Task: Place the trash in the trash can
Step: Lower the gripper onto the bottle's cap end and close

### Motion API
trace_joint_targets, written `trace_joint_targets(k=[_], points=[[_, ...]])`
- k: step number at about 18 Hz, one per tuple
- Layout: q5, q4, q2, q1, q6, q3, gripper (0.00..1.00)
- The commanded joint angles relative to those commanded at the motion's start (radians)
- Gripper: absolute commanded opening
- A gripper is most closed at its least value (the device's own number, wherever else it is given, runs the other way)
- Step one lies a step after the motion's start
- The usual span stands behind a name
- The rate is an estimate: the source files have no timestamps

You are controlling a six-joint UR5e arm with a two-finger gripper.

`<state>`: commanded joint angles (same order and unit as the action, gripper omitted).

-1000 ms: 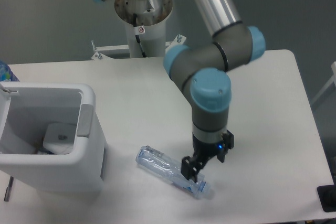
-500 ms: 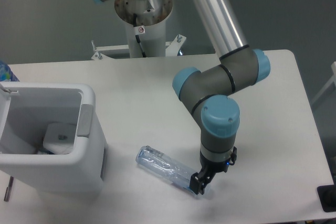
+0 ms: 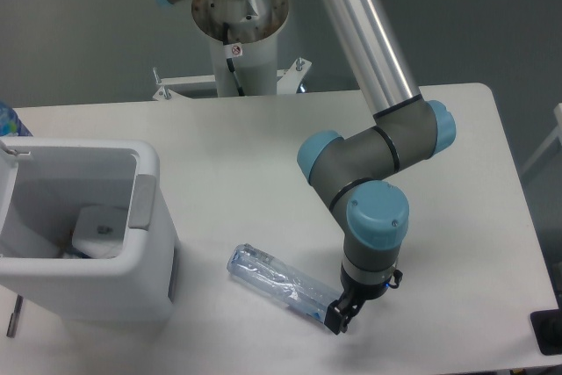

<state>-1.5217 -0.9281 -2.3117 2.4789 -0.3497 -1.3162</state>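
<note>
A crushed clear plastic bottle [image 3: 279,283] with a bluish label lies on the white table near the front edge, running from upper left to lower right. My gripper [image 3: 338,320] is down at the bottle's right end, hovering just above it; its fingers are too small and dark to show how they stand. The white trash can [image 3: 147,243] stands at the left of the table with a grey panel on its right wall. A crumpled whitish wrapper [image 3: 98,230] lies inside it.
The arm's base column [image 3: 239,32] rises at the back of the table. A deeper-blue bottle [image 3: 9,120] peeks in at the left edge behind the bin. A black object [image 3: 547,333] sits at the table's front right corner.
The gripper has dropped lower and moved right, from above the bottle's right part to just above its right end. The bottle has stayed in place.
</note>
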Motion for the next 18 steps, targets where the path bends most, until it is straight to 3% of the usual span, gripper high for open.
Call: trace_joint_targets(k=[7, 13, 18], points=[[-0.002, 0.002, -0.02, -0.005, -0.005, 0.003, 0.98], [-0.002, 0.002, -0.028, -0.008, -0.014, 0.012, 0.74], [0.0, 0.002, -0.032, -0.009, -0.018, 0.012, 0.64]])
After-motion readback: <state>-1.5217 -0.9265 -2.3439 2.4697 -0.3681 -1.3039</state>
